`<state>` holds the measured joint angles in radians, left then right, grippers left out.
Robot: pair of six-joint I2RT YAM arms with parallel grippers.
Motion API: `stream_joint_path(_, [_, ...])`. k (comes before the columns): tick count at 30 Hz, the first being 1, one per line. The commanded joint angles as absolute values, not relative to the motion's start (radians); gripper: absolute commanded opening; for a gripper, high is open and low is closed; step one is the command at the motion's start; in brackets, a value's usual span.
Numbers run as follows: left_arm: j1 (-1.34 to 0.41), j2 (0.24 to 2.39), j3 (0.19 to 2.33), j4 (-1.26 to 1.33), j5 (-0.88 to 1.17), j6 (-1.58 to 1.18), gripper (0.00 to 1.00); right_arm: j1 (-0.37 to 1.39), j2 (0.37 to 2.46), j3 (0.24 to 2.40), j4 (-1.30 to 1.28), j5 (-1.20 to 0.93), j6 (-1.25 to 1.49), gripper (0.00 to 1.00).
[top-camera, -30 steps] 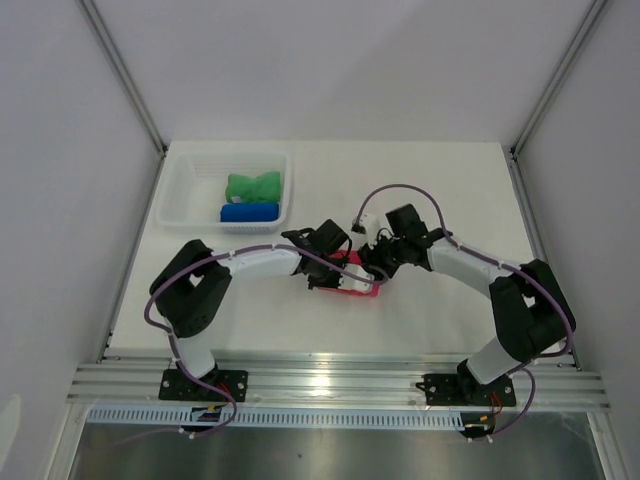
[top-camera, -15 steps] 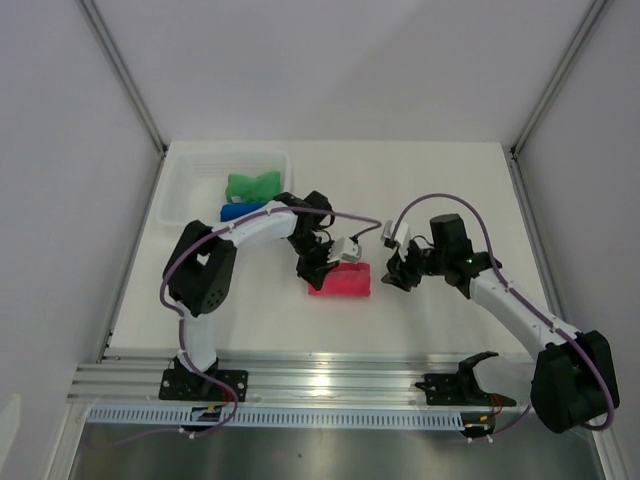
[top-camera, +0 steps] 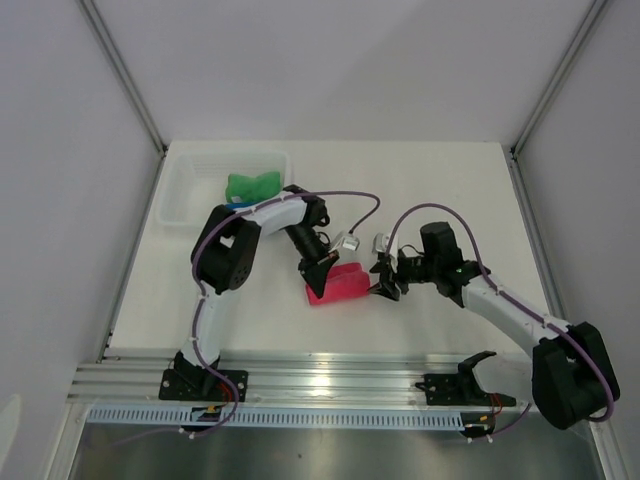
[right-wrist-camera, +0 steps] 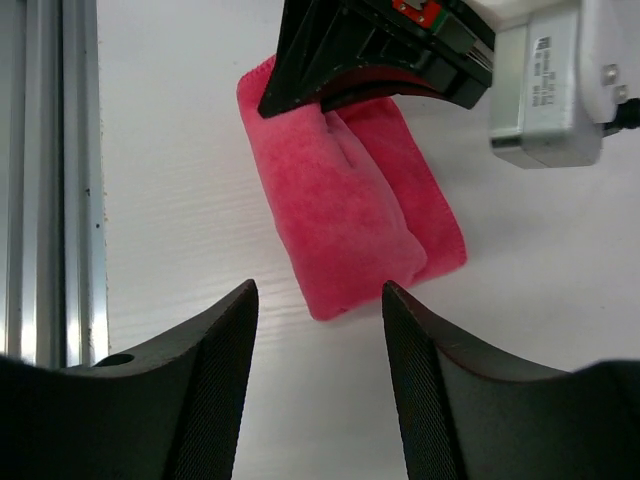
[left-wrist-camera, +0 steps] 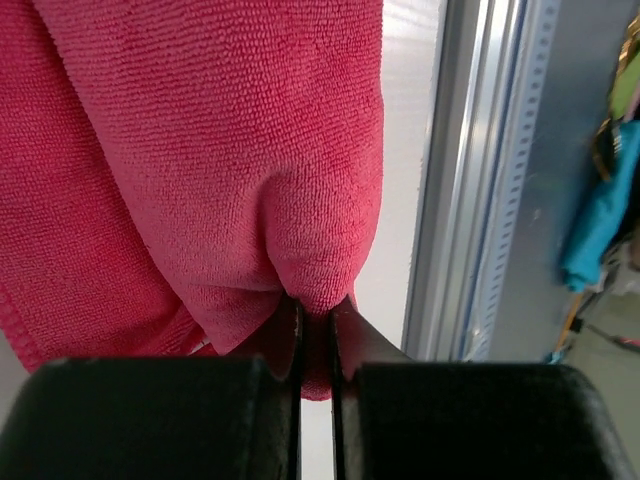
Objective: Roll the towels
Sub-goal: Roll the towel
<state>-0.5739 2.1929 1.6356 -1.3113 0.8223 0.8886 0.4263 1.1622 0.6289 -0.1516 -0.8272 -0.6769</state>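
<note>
The right end effector (top-camera: pixel 386 284) is now off the pink towel (top-camera: pixel 342 285), its jaws spread just beside it; the left end effector (top-camera: pixel 318 268) now pinches its fold.

The pink towel (top-camera: pixel 338 284) (right-wrist-camera: pixel 340 225) lies on the table, folded into a thick, plush double-layered bundle, one pucker (left-wrist-camera: pixel 315 280) pinched by the left gripper (left-wrist-camera: pixel 315 330). The green towel (top-camera: pixel 252 186) sits bunched in the white basket (top-camera: pixel 180 190). Just beside it, the blue towel (top-camera: pixel 231 204) shows only as a sliver.

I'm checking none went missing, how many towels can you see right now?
3. A green towel lies in the white basket; a blue towel beside it, mostly hidden by the left arm; a pink towel on the table, pinched by the left claw.
</note>
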Motion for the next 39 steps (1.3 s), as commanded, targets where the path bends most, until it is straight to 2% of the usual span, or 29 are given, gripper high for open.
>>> stream_joint_path(1, [-0.534,2.249,1.707,-1.443,0.943,0.865,0.05,0.439,1.227,0.69,-0.044,-0.855,-0.574,0.57])
stream_joint_path(15, [-0.526,2.255,1.709,-1.44,0.888,0.894,0.05,0.445,1.486,0.848,-0.164,-0.838,-0.965,0.62])
stream_joint_path(17, [-0.525,2.255,1.712,-1.445,0.887,0.897,0.05,0.44,1.532,0.883,-0.218,-0.866,-0.991,0.63])
stream_joint_path(18, [-0.523,2.255,1.707,-1.442,0.894,0.896,0.06,0.448,1.57,0.932,-0.391,-0.917,-1.111,0.63])
stream_joint_path(31, [-0.514,2.258,1.721,-1.445,0.903,0.9,0.1,0.532,1.664,1.019,-0.555,-0.723,-1.143,0.6])
stream_joint_path(35, [-0.508,2.253,1.712,-1.442,0.905,0.902,0.11,0.551,1.687,1.048,-0.594,-0.713,-1.111,0.57])
stream_joint_path(37, [-0.508,2.252,1.715,-1.443,0.905,0.902,0.11,0.563,1.71,1.081,-0.623,-0.71,-1.074,0.49])
stream_joint_path(39, [-0.508,2.25,1.71,-1.442,0.905,0.902,0.12,0.574,1.727,1.097,-0.66,-0.692,-1.033,0.33])
